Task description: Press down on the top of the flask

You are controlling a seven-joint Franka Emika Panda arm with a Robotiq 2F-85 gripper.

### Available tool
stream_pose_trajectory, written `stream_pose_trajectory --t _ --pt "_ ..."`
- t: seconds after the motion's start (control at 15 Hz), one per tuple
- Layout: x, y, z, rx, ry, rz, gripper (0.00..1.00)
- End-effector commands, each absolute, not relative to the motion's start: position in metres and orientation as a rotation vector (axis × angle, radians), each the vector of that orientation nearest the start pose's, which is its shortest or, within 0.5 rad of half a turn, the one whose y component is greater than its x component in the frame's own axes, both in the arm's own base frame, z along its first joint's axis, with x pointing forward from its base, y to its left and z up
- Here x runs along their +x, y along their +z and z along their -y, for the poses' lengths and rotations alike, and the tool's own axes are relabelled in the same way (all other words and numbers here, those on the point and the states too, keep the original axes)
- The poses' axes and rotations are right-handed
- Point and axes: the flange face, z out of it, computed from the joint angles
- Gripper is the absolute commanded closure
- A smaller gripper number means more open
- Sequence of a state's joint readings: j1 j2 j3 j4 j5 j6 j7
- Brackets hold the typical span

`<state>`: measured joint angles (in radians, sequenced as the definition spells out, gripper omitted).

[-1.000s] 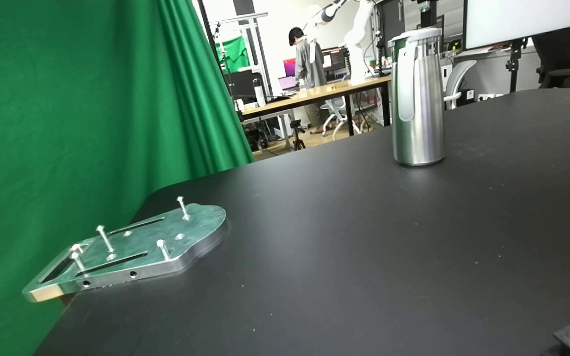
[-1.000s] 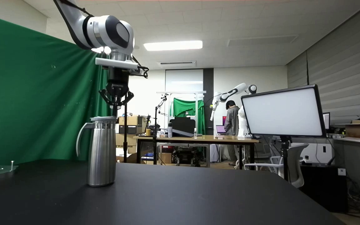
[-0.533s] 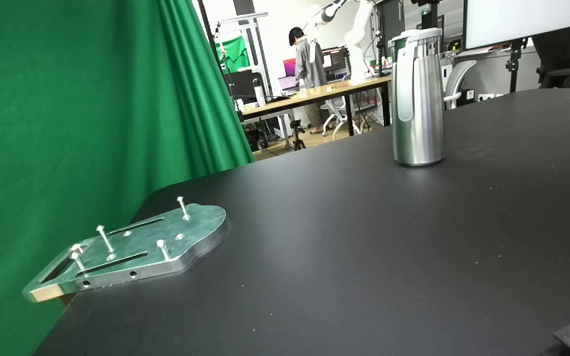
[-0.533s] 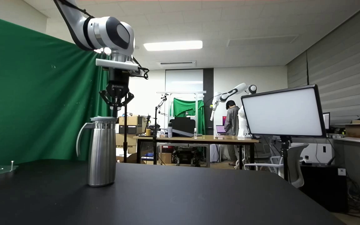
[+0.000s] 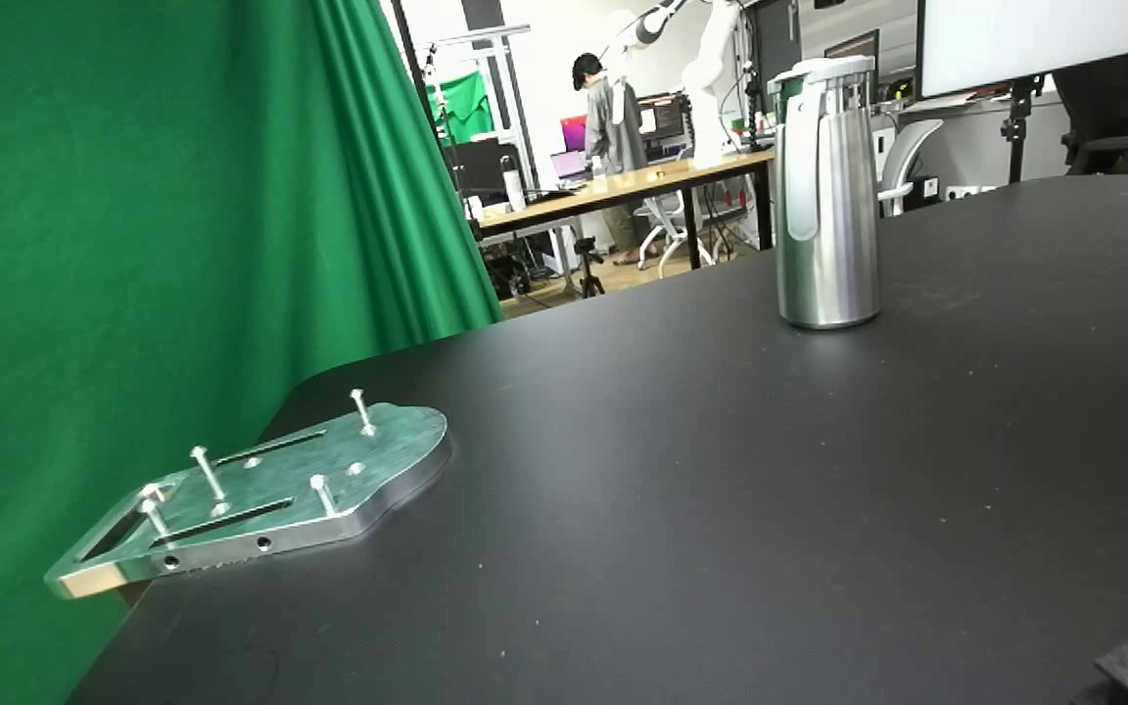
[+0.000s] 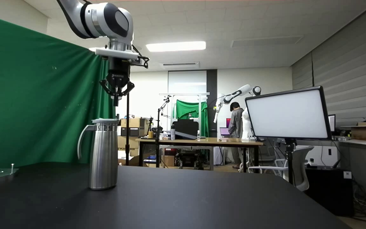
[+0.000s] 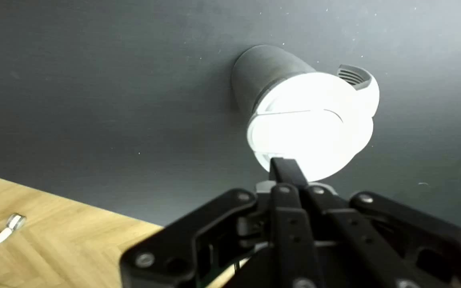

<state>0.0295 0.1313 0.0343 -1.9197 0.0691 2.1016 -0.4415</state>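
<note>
Steel flask point(image 6: 103, 156); wrist view: lid point(image 7: 306, 130) overexposed, partly behind end effector point(image 7: 290, 168).

1. Open air separates the black two-finger gripper point(image 6: 116, 103) from the grey-lidded, cylindrical stainless-steel flask point(image 6: 103, 156) below.
2. The flask's pale curved handle point(image 5: 803, 196) juts out, obstructing one side.
3. Smooth black tabletop point(image 5: 672, 470) leaves room between flask and flat metal plate point(image 5: 393, 441), where silver pegs point(image 5: 362, 411) obstruct.

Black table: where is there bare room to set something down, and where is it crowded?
Bare: the black table between the pegged plate and the flask, and the stretch bordering the flask opposite its handle. Crowded: above the flask, where the end effector hangs, and the table edge by the green curtain, where the plate sits.
</note>
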Motion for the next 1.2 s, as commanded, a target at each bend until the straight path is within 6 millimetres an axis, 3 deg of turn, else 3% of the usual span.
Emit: stream_pose_trajectory --t 0.0,0.33,0.73,0.8,0.87,1.0,1.13 --pt "0.584 0.457 -0.04 -2.998 -0.127 0.712 0.74" --pt "0.577 0.467 -0.038 -2.993 -0.142 0.703 0.4" --pt "0.571 0.464 -0.035 -2.977 -0.109 0.691 0.0" --pt "0.569 0.463 -0.034 -2.97 -0.081 0.696 0.0" --pt "0.58 0.458 -0.039 -2.989 -0.104 0.705 0.11" --pt "0.578 0.456 -0.038 -2.98 -0.085 0.701 0.0" --pt "0.577 0.456 -0.038 -2.979 -0.082 0.701 0.0"
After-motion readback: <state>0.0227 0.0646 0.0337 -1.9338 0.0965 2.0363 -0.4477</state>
